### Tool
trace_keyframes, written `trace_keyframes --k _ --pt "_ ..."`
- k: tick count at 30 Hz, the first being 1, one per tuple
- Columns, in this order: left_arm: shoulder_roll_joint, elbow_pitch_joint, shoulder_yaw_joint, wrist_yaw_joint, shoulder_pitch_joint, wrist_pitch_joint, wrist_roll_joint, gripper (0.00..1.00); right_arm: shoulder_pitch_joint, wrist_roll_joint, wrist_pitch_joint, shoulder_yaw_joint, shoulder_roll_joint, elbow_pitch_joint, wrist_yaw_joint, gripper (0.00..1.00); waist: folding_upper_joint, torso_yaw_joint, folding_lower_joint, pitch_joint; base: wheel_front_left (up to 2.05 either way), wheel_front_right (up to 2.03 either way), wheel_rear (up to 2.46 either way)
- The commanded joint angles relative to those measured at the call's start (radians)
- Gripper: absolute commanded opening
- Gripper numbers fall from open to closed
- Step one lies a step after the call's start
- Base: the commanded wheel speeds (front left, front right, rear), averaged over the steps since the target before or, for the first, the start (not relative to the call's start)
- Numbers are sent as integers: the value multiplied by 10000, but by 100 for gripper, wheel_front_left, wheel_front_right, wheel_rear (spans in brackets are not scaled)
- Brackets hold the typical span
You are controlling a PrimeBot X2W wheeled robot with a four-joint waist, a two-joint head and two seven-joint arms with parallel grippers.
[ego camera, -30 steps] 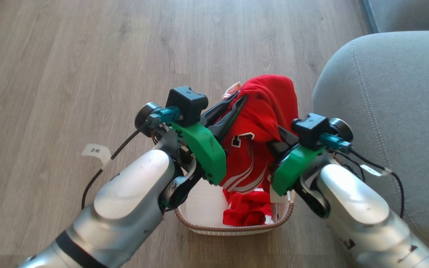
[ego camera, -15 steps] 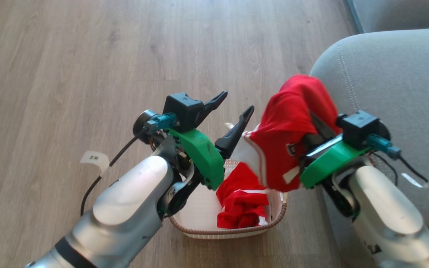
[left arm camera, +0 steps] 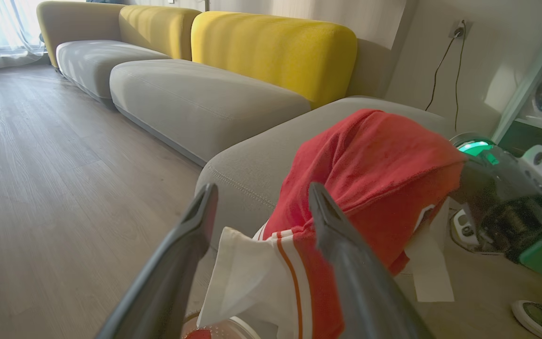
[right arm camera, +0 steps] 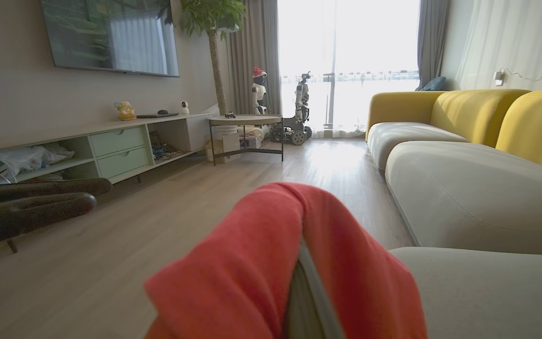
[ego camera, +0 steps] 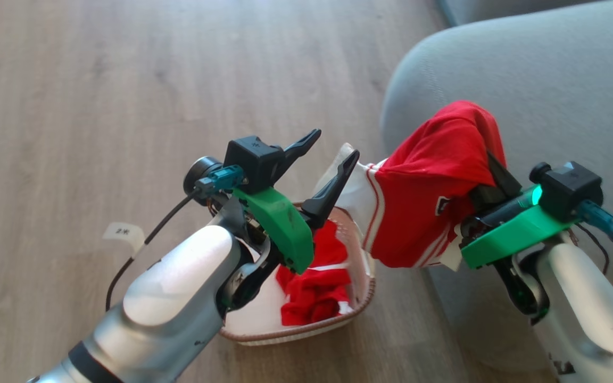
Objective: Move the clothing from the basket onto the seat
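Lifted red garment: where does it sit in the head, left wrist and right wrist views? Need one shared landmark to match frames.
Head view: lifted red garment right of centre, at the seat's front edge.
Left wrist view: centre-right, in front of the seat.
Right wrist view: bottom centre, close to the lens.
Shared landmark: the grey seat.

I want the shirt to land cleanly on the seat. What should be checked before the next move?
1. The right gripper shut on the red shirt: ok.
2. The left gripper open: ok.
3. The left gripper clear of the red shirt: cannot tell; its white edge sits close beside one finger.
4. The red shirt fully above the seat: not ok; it hangs at the seat's edge.
5. The basket emptied: not ok; a second red garment lies inside.
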Motion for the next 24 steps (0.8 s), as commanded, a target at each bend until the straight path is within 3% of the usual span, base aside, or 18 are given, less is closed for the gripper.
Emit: trace_keyframes --k 1,15,24 --pt "318 -371 393 -58 -362 -118 10 100 -4 31 -95 -71 -108 -558 71 0 0 -554 0 115 0 0 0" --pt "600 -765 162 -255 -463 -117 164 100 761 -134 -95 -702 94 -1603 71 0 0 -2759 0 459 0 0 0" --pt "656 -871 64 -269 -653 -16 245 100 1164 -246 -95 -1050 293 -2115 71 0 0 -3532 0 742 0 0 0"
